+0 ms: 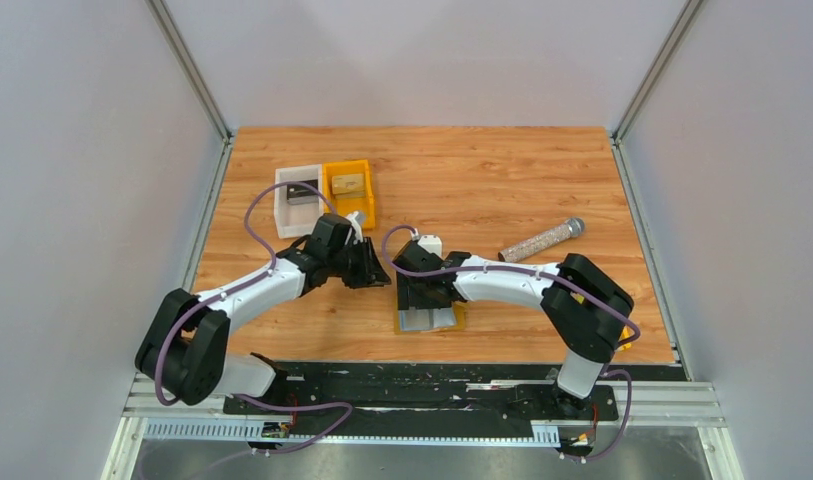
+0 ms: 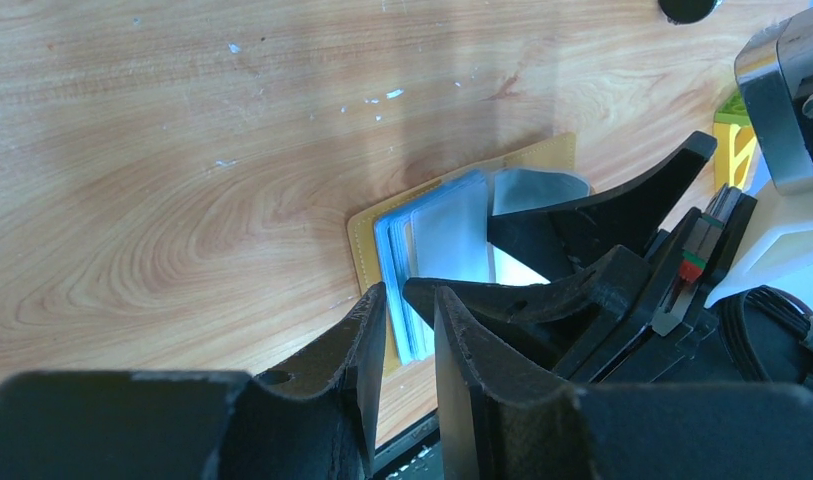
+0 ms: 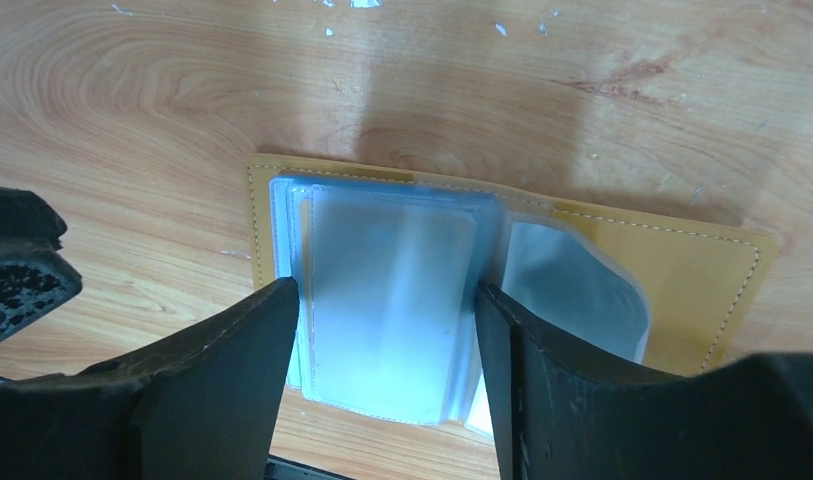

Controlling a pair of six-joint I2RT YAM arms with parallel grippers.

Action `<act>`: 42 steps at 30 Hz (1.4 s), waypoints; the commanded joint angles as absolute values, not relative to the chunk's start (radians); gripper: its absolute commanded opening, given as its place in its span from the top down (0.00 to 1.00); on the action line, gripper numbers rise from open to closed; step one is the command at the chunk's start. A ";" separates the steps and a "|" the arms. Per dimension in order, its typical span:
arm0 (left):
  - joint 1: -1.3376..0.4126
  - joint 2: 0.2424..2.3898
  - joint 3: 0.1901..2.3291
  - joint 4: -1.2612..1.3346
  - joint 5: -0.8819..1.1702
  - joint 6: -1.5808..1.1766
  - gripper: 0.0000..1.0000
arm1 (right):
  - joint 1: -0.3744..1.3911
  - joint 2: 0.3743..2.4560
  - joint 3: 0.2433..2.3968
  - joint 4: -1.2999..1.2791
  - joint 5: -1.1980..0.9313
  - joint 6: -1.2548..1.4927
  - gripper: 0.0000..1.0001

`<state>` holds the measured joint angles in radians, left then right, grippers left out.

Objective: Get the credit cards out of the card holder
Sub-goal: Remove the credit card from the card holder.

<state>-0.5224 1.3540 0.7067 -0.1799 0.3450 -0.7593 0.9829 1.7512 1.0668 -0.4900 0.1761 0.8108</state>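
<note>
Just ahead of the arm bases, the card holder lay open on the table under the right gripper, its jaws wide astride the clear sleeves. Closing on that slippery stack could lift the whole holder, freeing no card. Its long axis ran 9 to 3 o'clock, sleeves spilling toward 6. Beyond, at 10 o'clock, the left gripper hung narrowly parted, empty.

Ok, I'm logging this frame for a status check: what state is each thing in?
card holder: open flat on table, blue sleeves showing
right claw: open, fingers either side of the sleeves
left claw: slightly open, empty, beside the holder
white bin: holds a dark item
orange bin: holds a tan block
glitter tube: lying on its side
</note>
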 commanded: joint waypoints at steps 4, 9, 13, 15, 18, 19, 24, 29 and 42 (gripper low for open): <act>-0.515 1.296 0.685 -0.185 0.332 -0.737 0.67 | 1.004 1.801 1.091 -0.521 0.205 0.834 0.37; -0.514 1.286 0.681 -0.189 0.336 -0.736 0.67 | 1.003 1.805 1.093 -0.530 0.217 0.836 0.40; -0.514 1.280 0.680 -0.193 0.338 -0.735 0.67 | 1.005 1.800 1.093 -0.532 0.221 0.840 0.43; -0.514 1.281 0.680 -0.195 0.343 -0.734 0.67 | 1.005 1.793 1.089 -0.525 0.220 0.841 0.44; -0.514 1.286 0.680 -0.186 0.373 -0.727 0.67 | 1.003 1.771 1.069 -0.486 0.207 0.844 0.44; -0.514 1.288 0.680 -0.183 0.380 -0.722 0.67 | 1.003 1.761 1.058 -0.469 0.200 0.844 0.44; -0.513 1.331 0.676 -0.136 0.462 -0.707 0.67 | 0.996 1.719 1.007 -0.393 0.165 0.847 0.46; -0.515 1.385 0.653 -0.058 0.524 -0.718 0.68 | 0.980 1.698 0.975 -0.354 0.136 0.850 0.48; -0.551 1.519 0.663 0.101 0.632 -0.770 0.71 | 0.972 1.640 0.921 -0.337 0.170 0.864 0.53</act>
<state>-0.5369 1.4975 0.6476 0.0223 0.5896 -0.7555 0.9764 1.6768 0.9394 -0.3309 0.1509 0.8448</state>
